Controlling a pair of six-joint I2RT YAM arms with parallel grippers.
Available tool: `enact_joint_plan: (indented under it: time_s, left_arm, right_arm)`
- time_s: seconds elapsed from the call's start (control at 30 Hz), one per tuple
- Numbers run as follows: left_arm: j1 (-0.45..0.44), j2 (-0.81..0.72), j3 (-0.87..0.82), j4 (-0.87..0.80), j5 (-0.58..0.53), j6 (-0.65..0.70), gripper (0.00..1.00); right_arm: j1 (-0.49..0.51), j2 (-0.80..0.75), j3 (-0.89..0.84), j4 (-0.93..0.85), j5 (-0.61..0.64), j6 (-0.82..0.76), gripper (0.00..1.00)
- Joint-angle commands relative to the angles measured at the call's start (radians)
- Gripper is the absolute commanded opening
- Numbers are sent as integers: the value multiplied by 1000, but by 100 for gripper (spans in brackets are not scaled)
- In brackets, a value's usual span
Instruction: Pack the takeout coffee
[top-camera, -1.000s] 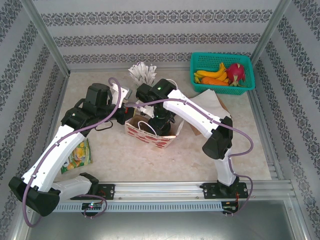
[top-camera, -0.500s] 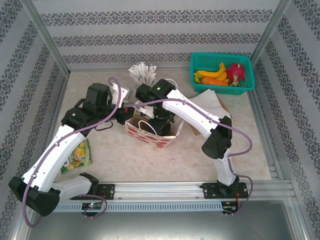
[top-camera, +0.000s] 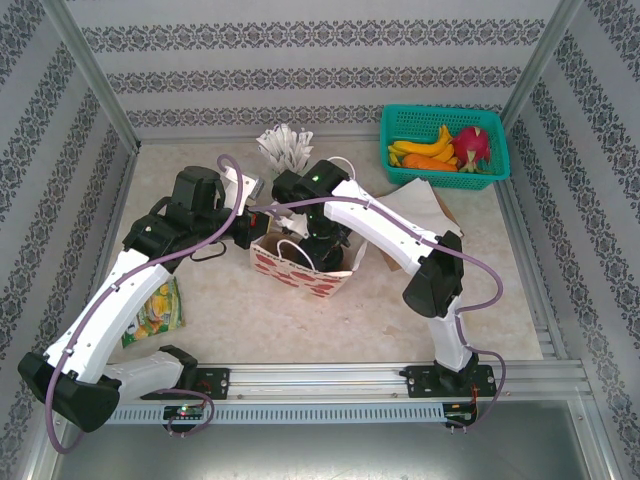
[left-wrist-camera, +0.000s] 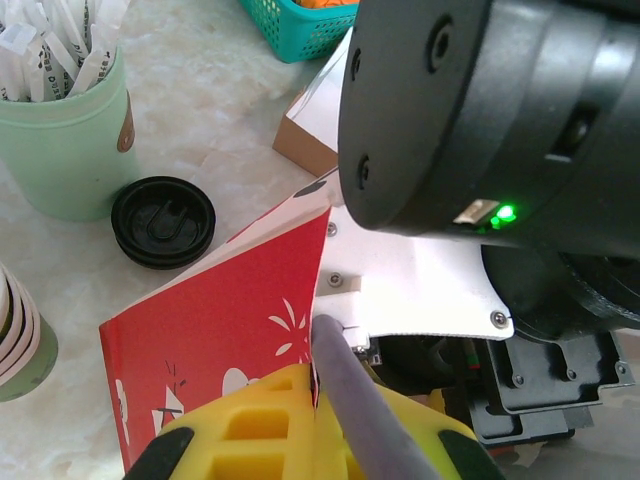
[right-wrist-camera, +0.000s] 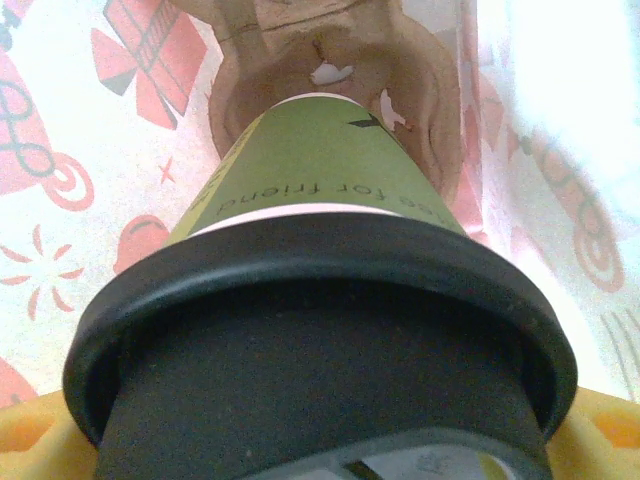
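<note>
Gripping takeout coffee (right-wrist-camera: 320, 180) in right claw (right-wrist-camera: 318, 440), "for friend" legible just ahead; pinching red bag (left-wrist-camera: 220, 330) with left claw (left-wrist-camera: 310, 425).

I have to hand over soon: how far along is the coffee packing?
Done: the lid is on the cup, and the left hand pinches the bag edge. In hand: the right hand grips the cup, its base at the cardboard tray inside the bag. Left: seat it, let go, withdraw both arms.
</note>
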Motion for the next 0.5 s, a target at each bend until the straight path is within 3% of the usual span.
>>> enact_joint_plan:
  time_s: [0.0,0.47]
  left_arm:
    - [-9,-8,6,48,20,3,0]
    - [-10,-2,3,48,22,0,0]
  right_arm:
    - [-19,27,12,-186,36,9,49]
    - [-26,18,15,-187,44,15,49]
